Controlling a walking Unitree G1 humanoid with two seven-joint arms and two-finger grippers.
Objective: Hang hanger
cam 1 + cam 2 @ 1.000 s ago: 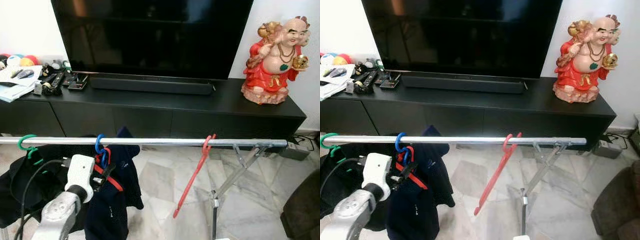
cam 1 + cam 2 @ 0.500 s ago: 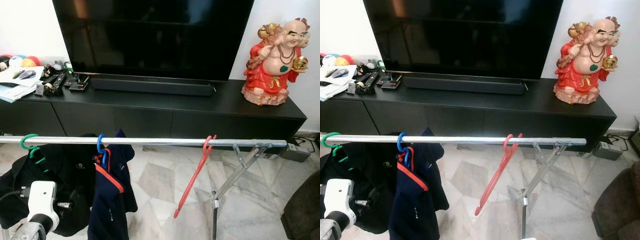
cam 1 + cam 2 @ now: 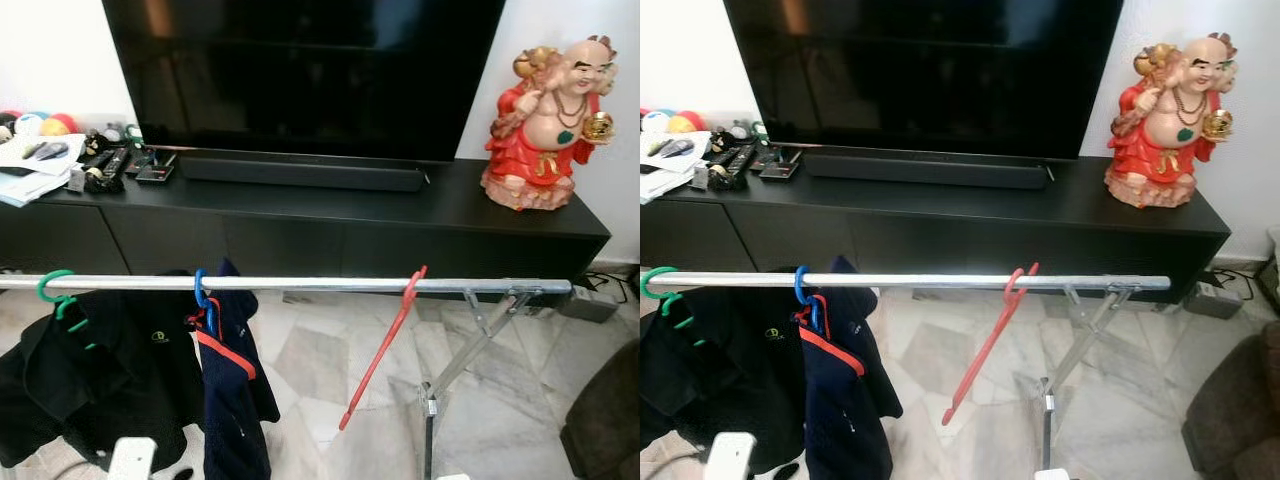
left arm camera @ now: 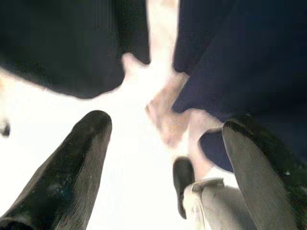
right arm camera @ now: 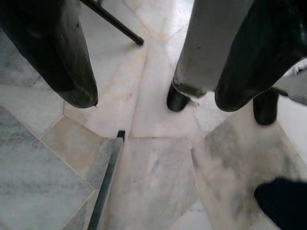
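Left eye view: blue hanger (image 3: 201, 292) with navy jacket (image 3: 232, 385) hooked on rail (image 3: 300, 284). My left gripper (image 4: 163, 158) low beside jacket hem, fingers spread wide, empty. Risk: my arm rising snags fabric, drags hook off rail. Right gripper (image 5: 153, 96) parted, empty, over floor.

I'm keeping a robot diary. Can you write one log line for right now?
blue hanger with navy jacket: on rail | red hanger: on rail, bare | left gripper: open, low | right gripper: open, over floor

Rail's (image 3: 300, 284) left end cropped
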